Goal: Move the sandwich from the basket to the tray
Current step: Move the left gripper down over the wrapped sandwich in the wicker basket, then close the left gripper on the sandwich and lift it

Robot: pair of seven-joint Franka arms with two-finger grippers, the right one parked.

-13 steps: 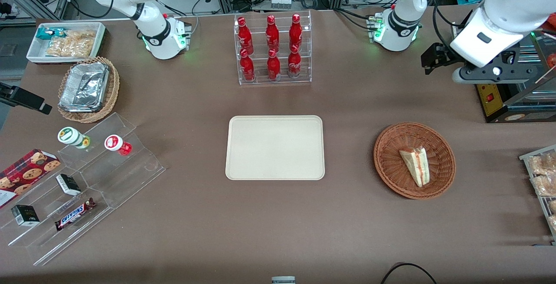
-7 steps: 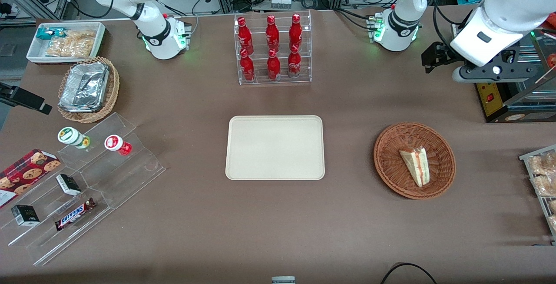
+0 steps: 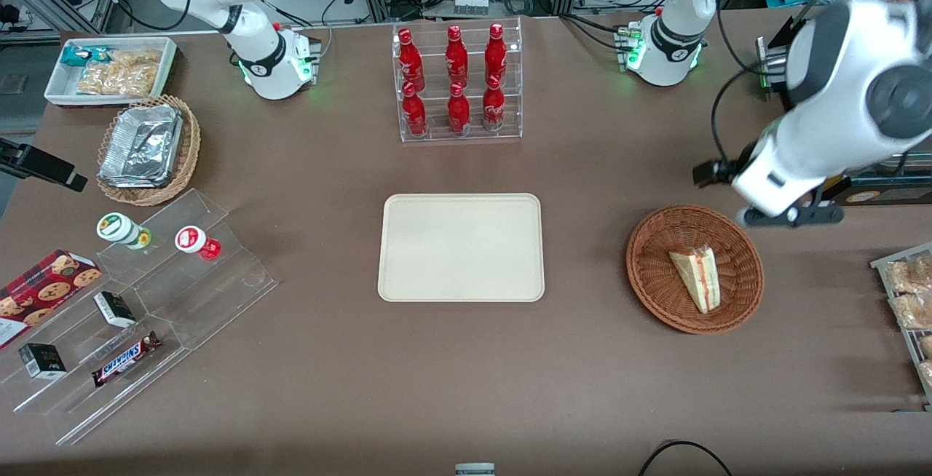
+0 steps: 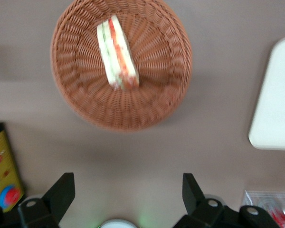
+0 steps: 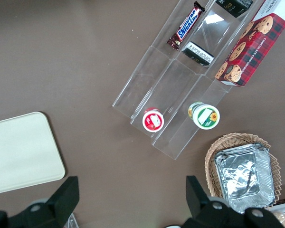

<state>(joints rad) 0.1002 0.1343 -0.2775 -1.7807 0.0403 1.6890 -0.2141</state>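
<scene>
The sandwich (image 3: 695, 278), a pale bread wedge with red and green filling, lies in the round reddish-brown wicker basket (image 3: 655, 272) toward the working arm's end of the table. The cream tray (image 3: 461, 247) lies flat and bare at the table's middle. My left gripper (image 3: 783, 214) hangs above the table just farther from the front camera than the basket's rim. In the left wrist view the gripper (image 4: 128, 183) is open and empty, its jaws wide apart over bare table. That view also shows the sandwich (image 4: 118, 52), the basket (image 4: 152, 95) and a tray corner (image 4: 275, 104).
A rack of red bottles (image 3: 457, 83) stands farther from the camera than the tray. A yellow and black device (image 3: 859, 188) sits beside the gripper. A wire rack of bagged pastries (image 3: 906, 294) lies at the working arm's end. Snack stands and baskets (image 3: 145, 148) lie toward the parked arm's end.
My left arm has swung down and nearer to the front camera, bringing the gripper close to the basket's rim. The sandwich, basket and tray have not moved.
</scene>
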